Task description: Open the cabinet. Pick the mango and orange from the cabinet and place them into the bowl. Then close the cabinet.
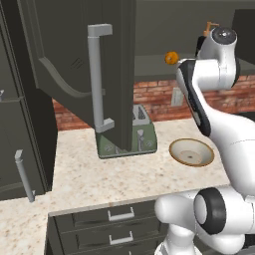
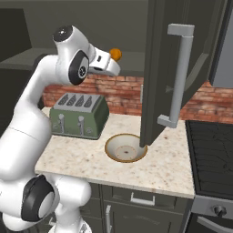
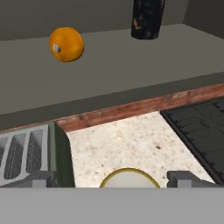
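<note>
The cabinet stands open, its left door (image 1: 79, 60) and right door (image 2: 182, 68) both swung out over the counter. The orange (image 3: 66, 44) rests on the cabinet's shelf (image 3: 131, 65); it also shows beside my arm as the orange (image 1: 172, 58) and the orange (image 2: 115, 54). My gripper (image 3: 113, 178) is open and empty. It hangs in front of the shelf, below and short of the orange. The bowl (image 1: 191, 152) sits empty on the counter right under the gripper, seen as the bowl (image 2: 126, 148). The mango is out of view.
A green toaster (image 2: 79, 116) stands on the counter left of the bowl, partly under the left door. A dark cylinder (image 3: 148, 17) stands at the shelf's back right. A black stove (image 2: 209, 145) borders the counter on the right. Drawers (image 1: 119, 219) lie below.
</note>
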